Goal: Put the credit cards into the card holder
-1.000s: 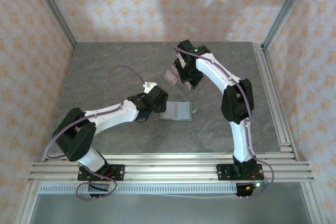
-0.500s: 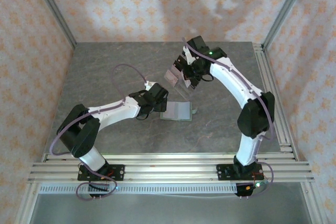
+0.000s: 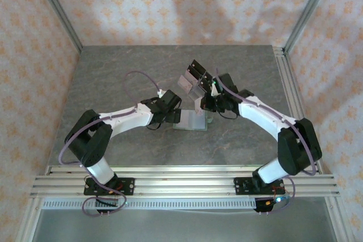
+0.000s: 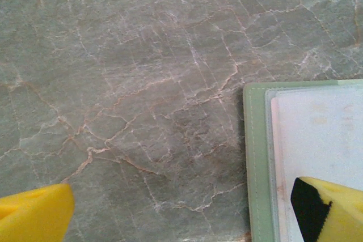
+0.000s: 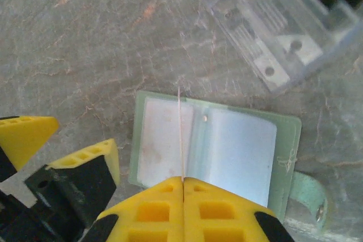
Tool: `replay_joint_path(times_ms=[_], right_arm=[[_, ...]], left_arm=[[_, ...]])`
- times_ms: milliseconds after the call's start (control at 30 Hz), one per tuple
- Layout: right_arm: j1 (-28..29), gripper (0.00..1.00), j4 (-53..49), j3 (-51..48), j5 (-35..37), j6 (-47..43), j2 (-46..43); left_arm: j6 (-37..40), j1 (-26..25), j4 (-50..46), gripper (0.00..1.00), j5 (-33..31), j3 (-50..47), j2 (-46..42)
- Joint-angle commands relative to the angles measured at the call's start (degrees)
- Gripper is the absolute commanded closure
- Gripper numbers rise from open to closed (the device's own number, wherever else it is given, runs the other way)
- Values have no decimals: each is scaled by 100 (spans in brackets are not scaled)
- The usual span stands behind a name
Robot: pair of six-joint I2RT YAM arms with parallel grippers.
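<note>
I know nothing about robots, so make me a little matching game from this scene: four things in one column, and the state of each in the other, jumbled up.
Things:
1. left gripper
2. right gripper
3. card holder
4. clear stand

States:
A. lying open and flat on the table
B. jaws shut on a thin card held edge-up
C. jaws wide apart, nothing between them
D. see-through, on the far side of the card holder from the arm bases

Pairs: 1-C, 2-B, 3-A, 4-D
</note>
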Motion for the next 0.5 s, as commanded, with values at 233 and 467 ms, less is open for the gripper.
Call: replay_joint_path(times_ms=[233,467], right_arm=[[91,100,2703,-1452,-254,1466,-311],[111,100,3622,-1961,-369,1628,-211]], left_arm=[[277,29,59,0,375,35,244],[247,29,-26,1,302,24,419]])
